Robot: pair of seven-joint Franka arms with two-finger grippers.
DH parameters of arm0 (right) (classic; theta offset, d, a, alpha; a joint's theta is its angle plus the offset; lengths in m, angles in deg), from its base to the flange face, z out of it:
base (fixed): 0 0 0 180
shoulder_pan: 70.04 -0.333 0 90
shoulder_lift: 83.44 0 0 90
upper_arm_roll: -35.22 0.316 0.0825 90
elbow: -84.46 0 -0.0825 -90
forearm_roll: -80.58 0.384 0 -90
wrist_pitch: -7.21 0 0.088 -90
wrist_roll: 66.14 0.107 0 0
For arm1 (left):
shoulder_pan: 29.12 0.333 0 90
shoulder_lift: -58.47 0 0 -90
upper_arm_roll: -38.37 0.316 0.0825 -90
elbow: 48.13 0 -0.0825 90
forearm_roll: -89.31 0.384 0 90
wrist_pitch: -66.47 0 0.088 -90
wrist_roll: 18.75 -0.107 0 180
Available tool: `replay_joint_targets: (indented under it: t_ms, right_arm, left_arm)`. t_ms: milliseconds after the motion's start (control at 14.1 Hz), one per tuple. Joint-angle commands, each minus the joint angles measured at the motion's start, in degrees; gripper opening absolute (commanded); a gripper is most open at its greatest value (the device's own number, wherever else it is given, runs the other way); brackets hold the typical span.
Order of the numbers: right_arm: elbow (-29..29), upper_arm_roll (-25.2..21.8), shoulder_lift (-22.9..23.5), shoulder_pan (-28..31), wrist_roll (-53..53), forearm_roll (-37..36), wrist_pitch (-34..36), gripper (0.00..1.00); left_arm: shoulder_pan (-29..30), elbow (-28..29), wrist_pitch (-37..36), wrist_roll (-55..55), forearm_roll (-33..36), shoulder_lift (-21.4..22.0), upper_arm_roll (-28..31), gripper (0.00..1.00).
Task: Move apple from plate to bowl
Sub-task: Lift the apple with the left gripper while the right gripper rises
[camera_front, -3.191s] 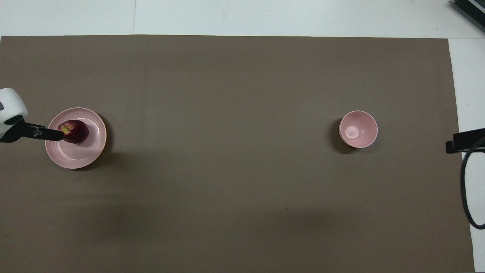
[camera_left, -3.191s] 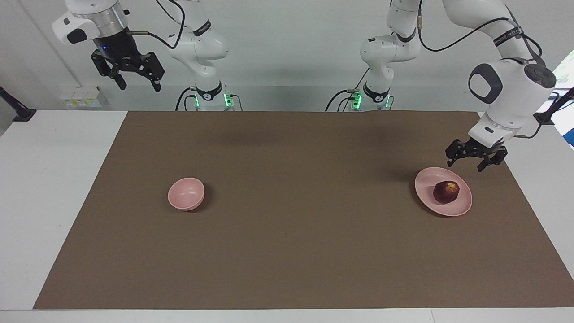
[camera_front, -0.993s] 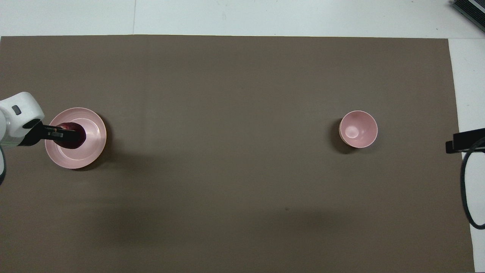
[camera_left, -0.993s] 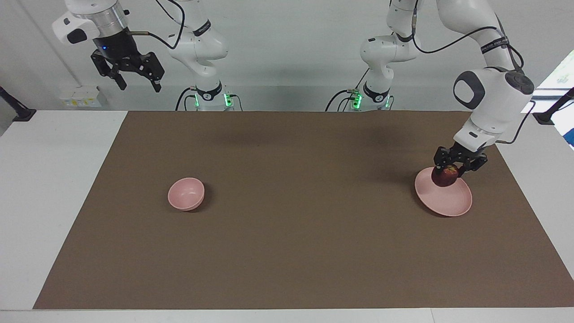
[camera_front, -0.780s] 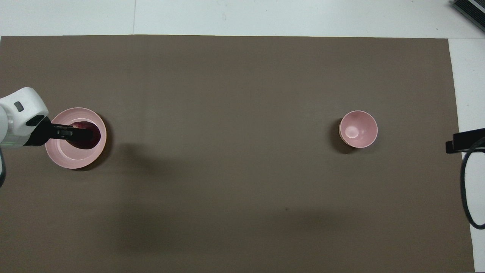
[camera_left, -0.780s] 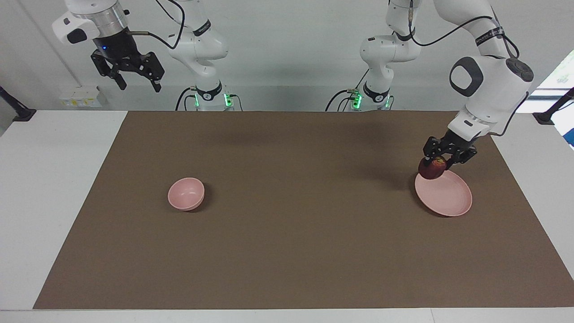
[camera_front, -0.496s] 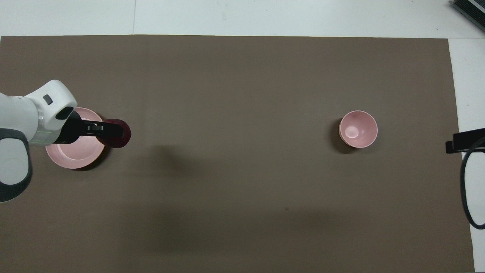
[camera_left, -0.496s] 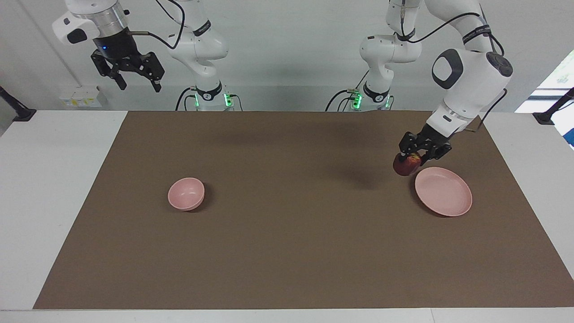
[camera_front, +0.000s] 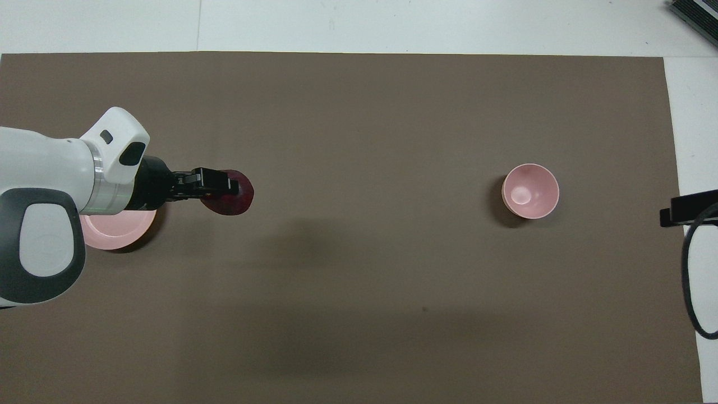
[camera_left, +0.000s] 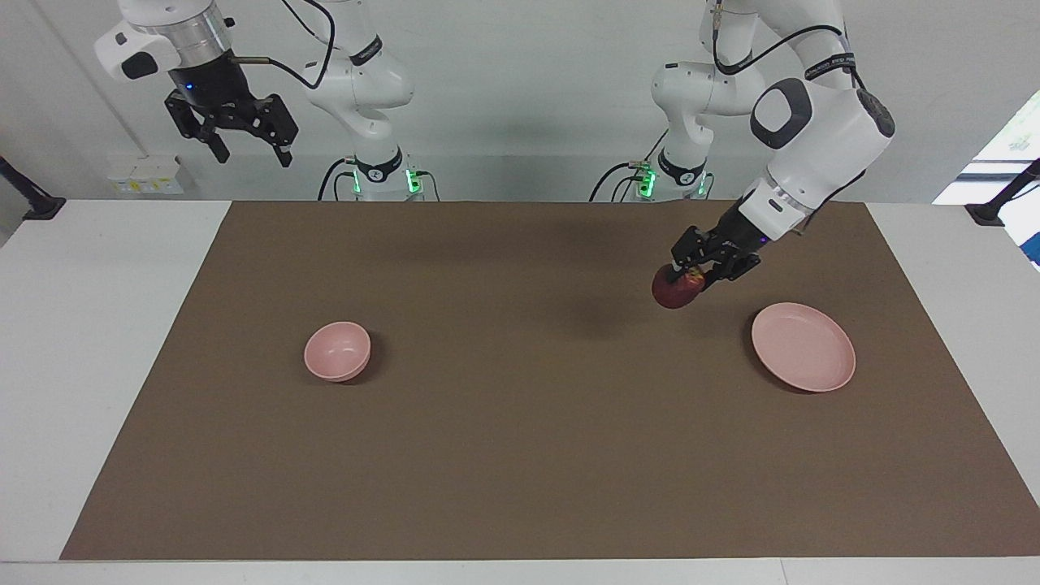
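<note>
Over the brown mat (camera_left: 520, 455), the left tool (camera_left: 692, 275) grips the apple (camera_left: 673, 292); the right tool (camera_left: 244, 146) hangs open.

L gripper (camera_left: 691, 276) grips apple (camera_left: 676, 290) over mat (camera_left: 520, 455); plate (camera_left: 804, 359) bare.

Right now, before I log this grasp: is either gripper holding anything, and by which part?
The left gripper holds the apple by its top, above the mat. The right gripper waits, empty.
</note>
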Motion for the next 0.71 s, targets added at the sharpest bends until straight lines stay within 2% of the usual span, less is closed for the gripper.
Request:
replay_joint_targets:
  t_ms: [0, 638]
  right_arm:
    - [-0.05, 0.19, -0.14, 0.50, -0.94, 0.41, -0.41, 1.00]
    - [-0.05, 0.19, -0.14, 0.50, -0.94, 0.41, -0.32, 1.00]
  left_arm:
    - [-1.08, -1.86, 0.51, 1.55, -5.37, -0.95, -0.86, 0.00]
    - [-1.26, -1.42, 2.53, 1.37, -16.98, -0.78, -4.21, 0.00]
